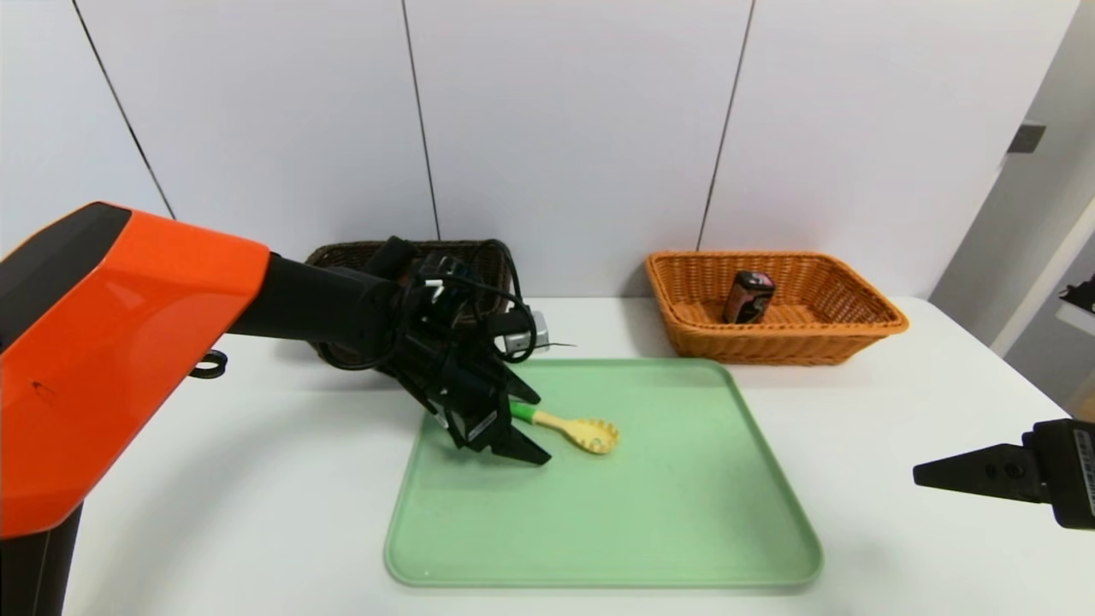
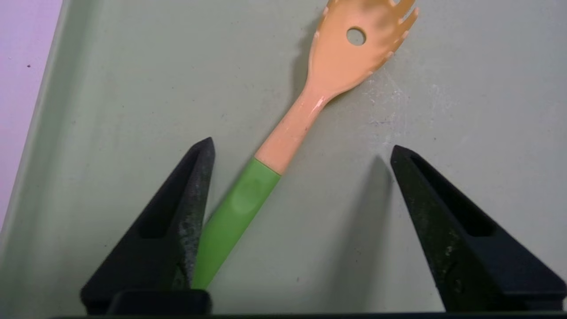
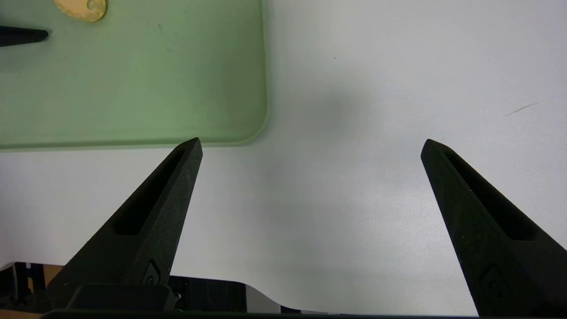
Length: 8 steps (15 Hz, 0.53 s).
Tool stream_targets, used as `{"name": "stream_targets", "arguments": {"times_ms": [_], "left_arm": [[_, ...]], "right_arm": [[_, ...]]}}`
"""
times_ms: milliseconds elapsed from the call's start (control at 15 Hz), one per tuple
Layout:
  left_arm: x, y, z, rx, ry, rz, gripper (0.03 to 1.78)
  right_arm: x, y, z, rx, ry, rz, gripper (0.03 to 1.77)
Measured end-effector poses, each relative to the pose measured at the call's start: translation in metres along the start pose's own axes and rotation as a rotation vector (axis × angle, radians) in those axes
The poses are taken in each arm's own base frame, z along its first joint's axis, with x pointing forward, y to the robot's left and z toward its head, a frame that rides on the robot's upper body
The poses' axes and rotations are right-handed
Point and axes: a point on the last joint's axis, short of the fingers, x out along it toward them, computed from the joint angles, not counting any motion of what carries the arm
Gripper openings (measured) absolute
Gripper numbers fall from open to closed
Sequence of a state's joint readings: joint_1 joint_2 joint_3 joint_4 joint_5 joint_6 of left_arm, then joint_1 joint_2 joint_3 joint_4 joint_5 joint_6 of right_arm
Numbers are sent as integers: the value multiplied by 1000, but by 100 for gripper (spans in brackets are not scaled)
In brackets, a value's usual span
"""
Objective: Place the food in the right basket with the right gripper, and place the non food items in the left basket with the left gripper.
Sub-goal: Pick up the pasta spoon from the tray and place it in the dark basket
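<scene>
- Your left pincer (image 1: 529,428) sits low over the green tray (image 1: 684,530), near its left edge, with the pasta spoon (image 1: 575,428) between its spread fingers.
- In the left wrist view the green handle lies against one finger (image 2: 177,221); the other finger stands well apart from it, so nothing is pinched.
- The spoon's yellow head points toward the middle of the tray; from there to the right and near rims the tray floor lies bare.
- You have one spoon on the tray, and you can count two baskets against the back wall.
- The dark brown left basket (image 1: 342,255) stands behind the left arm, largely hidden by it; you cannot tell what is inside.
- The orange right basket (image 1: 855,329) stands just behind the tray's far right corner, apart from it, with one small dark food package (image 1: 749,297) leaning upright in it.
- Your right pincer (image 1: 967,469) hangs at the right side of the white table (image 1: 898,530), well apart from the tray's right rim, fingers spread wide and holding nothing.
- Open table surface lies between the tray and the right pincer, and along the near edge.
</scene>
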<state>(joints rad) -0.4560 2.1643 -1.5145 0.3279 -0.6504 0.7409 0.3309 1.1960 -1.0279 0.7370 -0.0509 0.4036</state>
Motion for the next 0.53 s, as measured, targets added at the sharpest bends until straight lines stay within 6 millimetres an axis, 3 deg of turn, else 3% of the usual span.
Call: {"name": "stream_targets", "arguments": {"times_ms": [333,400,467,533], "left_arm": [[0,-1,-2,-3,4,-5,73],[0,-1,-2,-5,4,-7,26],[0,-1,-2,-5,4,-8,13],[-1,-2,-2,-5,4,-8,13]], "right_arm": [[-1,0,0,0,-3,1,171],[-1,0,0,0,-5,2,171],[-2,0,-1,0,-7,3,171],[-3,-1,-1,0,-9,4,171]]}}
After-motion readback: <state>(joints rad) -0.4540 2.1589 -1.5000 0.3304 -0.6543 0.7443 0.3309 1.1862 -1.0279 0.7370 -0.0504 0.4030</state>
